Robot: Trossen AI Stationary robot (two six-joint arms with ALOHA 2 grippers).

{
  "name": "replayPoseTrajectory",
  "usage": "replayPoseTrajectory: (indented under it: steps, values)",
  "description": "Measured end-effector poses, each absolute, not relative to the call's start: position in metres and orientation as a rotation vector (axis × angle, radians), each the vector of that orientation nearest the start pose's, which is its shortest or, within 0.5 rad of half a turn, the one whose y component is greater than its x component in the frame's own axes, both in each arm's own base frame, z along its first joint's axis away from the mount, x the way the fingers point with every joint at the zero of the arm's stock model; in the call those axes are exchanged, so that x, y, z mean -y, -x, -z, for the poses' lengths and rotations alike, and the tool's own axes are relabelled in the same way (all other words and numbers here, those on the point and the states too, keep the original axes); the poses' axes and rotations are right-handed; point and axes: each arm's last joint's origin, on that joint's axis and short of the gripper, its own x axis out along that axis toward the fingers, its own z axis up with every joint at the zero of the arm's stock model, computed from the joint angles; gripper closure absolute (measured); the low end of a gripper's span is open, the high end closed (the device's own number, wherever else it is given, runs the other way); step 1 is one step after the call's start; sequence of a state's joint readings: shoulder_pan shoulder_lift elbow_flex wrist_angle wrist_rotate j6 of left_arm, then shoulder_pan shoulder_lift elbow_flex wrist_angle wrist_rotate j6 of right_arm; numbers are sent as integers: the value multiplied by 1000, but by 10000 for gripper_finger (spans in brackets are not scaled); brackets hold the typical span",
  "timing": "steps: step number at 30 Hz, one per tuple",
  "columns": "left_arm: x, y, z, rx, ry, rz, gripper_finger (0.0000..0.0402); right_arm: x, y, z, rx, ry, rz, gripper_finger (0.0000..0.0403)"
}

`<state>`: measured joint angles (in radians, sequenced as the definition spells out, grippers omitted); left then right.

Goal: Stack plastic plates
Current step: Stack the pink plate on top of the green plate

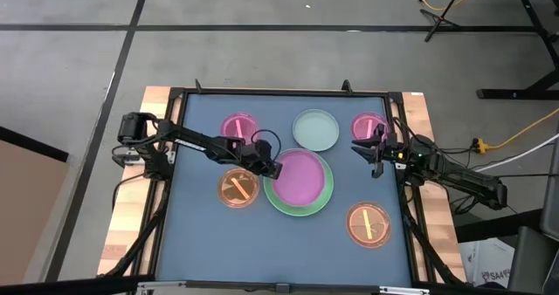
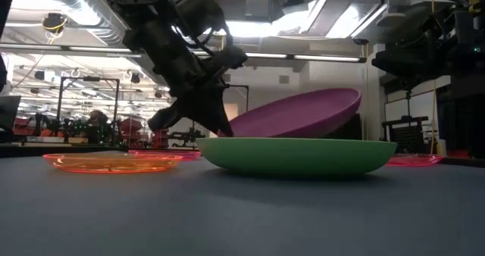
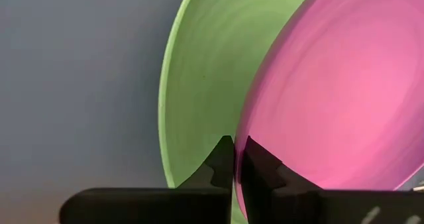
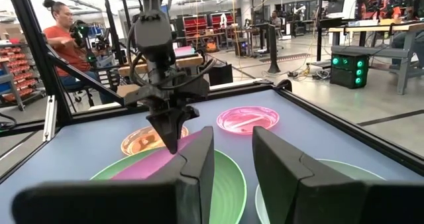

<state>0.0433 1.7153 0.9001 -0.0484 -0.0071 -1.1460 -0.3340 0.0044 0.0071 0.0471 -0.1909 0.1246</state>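
magenta plate (image 1: 299,176) sat tilted in the green plate (image 1: 321,201), its edge pinched by the left gripper (image 1: 272,168). around the green plate, unstacked: pale plate (image 1: 315,129), two pink plates (image 1: 239,126), two orange plates (image 1: 238,188). right gripper (image 1: 376,151) hovered near the far pink plate (image 1: 368,125), fingers parted, empty.

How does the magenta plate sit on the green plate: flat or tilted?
Tilted. In the low view the magenta plate has one edge down in the green plate and its other edge raised; the left gripper, shut, pinches the low edge.
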Motion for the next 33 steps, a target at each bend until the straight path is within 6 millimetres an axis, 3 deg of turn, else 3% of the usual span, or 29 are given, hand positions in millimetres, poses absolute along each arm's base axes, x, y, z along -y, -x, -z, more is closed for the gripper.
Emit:
replayPoseTrajectory:
  steps: [33]
  values:
    - [-13, -331, -149, -772, 1078, -554, 397, 27, -93, -170, 57, -111, 140, 308]
